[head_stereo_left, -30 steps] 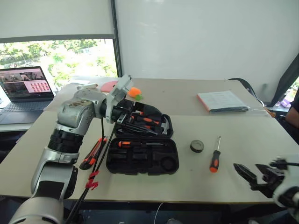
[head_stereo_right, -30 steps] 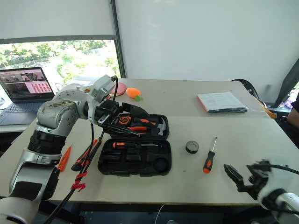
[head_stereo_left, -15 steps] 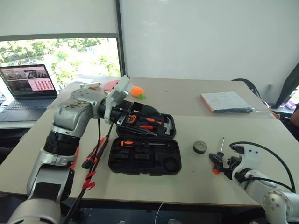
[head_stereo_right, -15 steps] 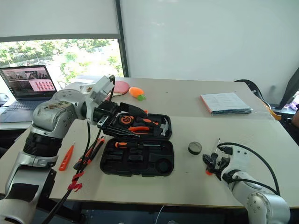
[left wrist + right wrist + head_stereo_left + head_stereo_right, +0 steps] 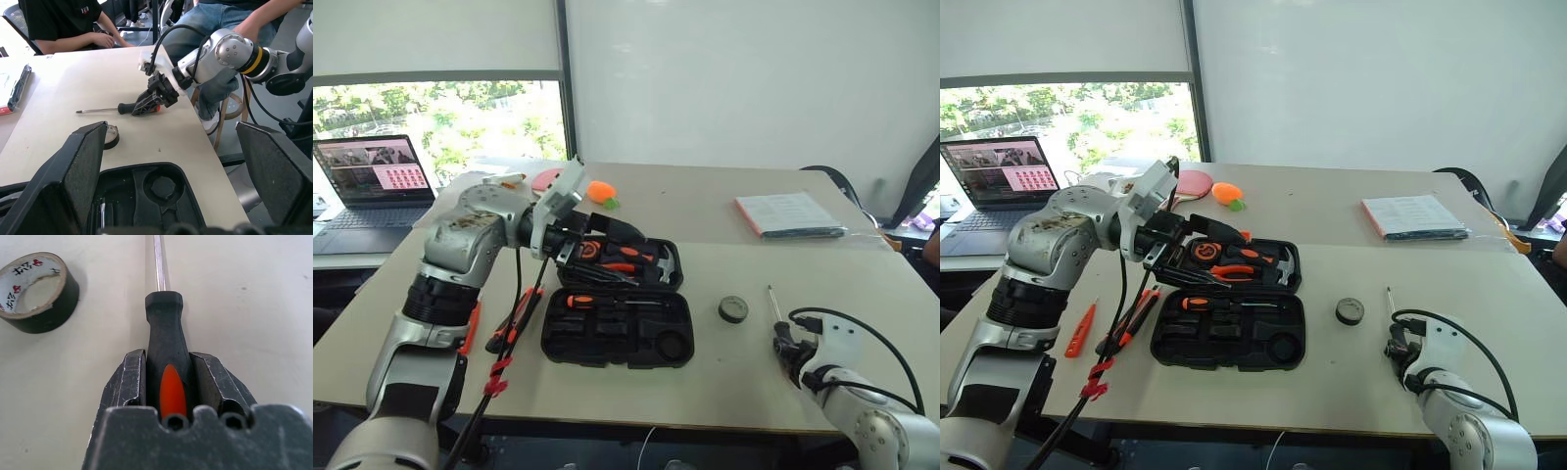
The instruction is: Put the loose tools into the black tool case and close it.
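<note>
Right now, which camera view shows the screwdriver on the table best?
The right wrist view: its handle sits close-up between the right end effector's fingers. The left wrist view shows it whole; the eye views show mainly its shaft.

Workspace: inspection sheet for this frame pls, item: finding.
Surface: beige table, two tops butted together.
Job's things: tool case open, a screwdriver, pliers and hammer in its recesses; loose screwdriver lying on the table; tape roll beside it, apart; utility knife and flat orange tool left of the case.
Clutter: booklet, red paddle, orange toy at the far side.
Grippers: right gripper shut on the loose screwdriver's handle; left gripper open, over the case lid.
Cables: black cable with red ties hanging from the left arm; black loop at the right wrist.
Surroundings: laptop by the window; people seated beyond the table.
</note>
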Robot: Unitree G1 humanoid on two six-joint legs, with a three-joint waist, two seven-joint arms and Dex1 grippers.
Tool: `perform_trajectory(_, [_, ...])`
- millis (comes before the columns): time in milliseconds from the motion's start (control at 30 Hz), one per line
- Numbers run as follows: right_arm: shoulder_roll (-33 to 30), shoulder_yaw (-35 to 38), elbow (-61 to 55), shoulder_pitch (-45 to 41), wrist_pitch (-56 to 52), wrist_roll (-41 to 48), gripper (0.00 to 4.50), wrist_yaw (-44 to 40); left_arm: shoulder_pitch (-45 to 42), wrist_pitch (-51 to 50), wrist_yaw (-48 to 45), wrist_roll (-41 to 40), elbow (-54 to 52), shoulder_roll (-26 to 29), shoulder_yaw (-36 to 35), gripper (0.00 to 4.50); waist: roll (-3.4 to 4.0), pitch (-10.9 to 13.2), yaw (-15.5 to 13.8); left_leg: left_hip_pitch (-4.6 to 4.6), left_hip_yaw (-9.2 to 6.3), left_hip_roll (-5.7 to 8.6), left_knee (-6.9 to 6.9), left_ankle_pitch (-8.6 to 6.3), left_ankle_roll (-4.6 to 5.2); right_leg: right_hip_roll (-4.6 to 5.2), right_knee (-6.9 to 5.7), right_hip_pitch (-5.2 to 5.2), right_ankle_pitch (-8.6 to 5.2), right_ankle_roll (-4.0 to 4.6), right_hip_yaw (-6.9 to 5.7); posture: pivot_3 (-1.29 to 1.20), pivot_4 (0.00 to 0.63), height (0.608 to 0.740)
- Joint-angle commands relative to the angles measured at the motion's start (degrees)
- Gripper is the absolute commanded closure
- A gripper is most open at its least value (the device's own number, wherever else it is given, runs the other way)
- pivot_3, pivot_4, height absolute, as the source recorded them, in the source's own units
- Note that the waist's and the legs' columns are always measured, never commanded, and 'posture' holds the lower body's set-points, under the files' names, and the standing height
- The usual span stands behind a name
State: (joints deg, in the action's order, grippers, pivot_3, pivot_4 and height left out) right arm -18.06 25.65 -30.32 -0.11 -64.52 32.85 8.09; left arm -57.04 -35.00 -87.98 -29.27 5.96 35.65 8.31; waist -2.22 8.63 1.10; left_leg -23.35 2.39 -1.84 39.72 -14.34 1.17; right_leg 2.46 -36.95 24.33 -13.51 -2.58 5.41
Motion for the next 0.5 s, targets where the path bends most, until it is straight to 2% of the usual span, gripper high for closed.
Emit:
perform_trajectory(33, [0.62,7.14,-2.76,0.34,-1.63,0.26,3.45,1.72,-1.57,1.21,-0.23,0.08,-0.1,0.12,-0.36,0.0,0.0,0.0,-0.18,0.0,0.0,0.0,0.0,0.0,0.0,0.0,0.0,0.0,0.0,0.0,0.0,0.0,0.15,0.737])
perform_trajectory(100, [-1.34,10.25,-3.5,-2.33,-0.1,1.9,3.45,-0.42,-1.53,1.29,-0.26,0.35,0.5,0.56,-0.56,0.0,0.02,0.01,-0.15,-0.02,0.0,0.01,0.0,0.0,0.0,0.01,0.01,0.01,0.0,0.0,0.01,0.0,0.15,0.737])
perform_trajectory(167, [-7.33,9.23,-4.47,-6.65,1.06,4.87,3.45,-7.43,-1.03,1.39,-0.83,0.72,0.88,1.9,-0.8,0.0,0.12,0.08,-0.01,-0.02,0.01,0.01,0.02,0.0,0.0,0.0,0.01,0.02,0.0,0.0,0.02,0.0,0.15,0.737])
perform_trajectory(200, [-9.85,8.32,-4.62,-8.58,0.79,6.34,3.45,-10.44,-0.83,1.43,-1.15,0.87,1.05,2.54,-0.83,0.0,0.48,0.36,0.76,-0.03,0.01,0.02,0.02,0.0,0.0,0.01,0.01,0.02,0.01,-0.02,0.03,0.0,0.15,0.737])
perform_trajectory(267, [-18.15,1.94,-3.52,-13.13,2.06,7.51,3.45,-20.57,0.13,2.0,-2.32,1.49,1.22,4.96,-0.88,0.0,0.69,0.49,1.61,0.04,0.04,0.05,0.01,0.02,0.02,0.01,0.07,0.04,0.17,-0.2,0.31,0.0,0.15,0.737])
perform_trajectory(333, [-26.02,-7.07,-1.44,-17.13,6.6,4.83,3.45,-30.86,1.14,2.86,-3.49,2.39,1.54,7.45,-1.03,0.0,0.84,0.62,2.53,0.15,0.06,-0.01,-0.02,0.02,0.02,-0.14,0.05,-0.02,0.09,-0.13,0.23,0.0,0.15,0.737])
perform_trajectory(400, [-29.83,-13.83,1.73,-21.42,10.28,2.82,3.45,-37.49,1.94,3.52,-4.1,2.99,1.93,9.53,-1.12,0.0,0.74,0.63,2.62,0.26,0.0,-0.06,-0.29,0.04,0.04,-0.24,0.08,-0.04,0.01,0.02,0.14,0.0,0.15,0.737])
perform_trajectory(500, [-31.74,-27.14,9.18,-31.84,16.49,-1.89,3.45,-49.2,5.02,3.71,-4.52,3.23,1.26,14.78,-2.21,0.0,0.76,0.68,2.91,0.2,-0.14,-0.11,-0.48,0.04,0.04,-0.37,0.07,0.09,-0.05,0.26,0.09,0.0,0.15,0.737])
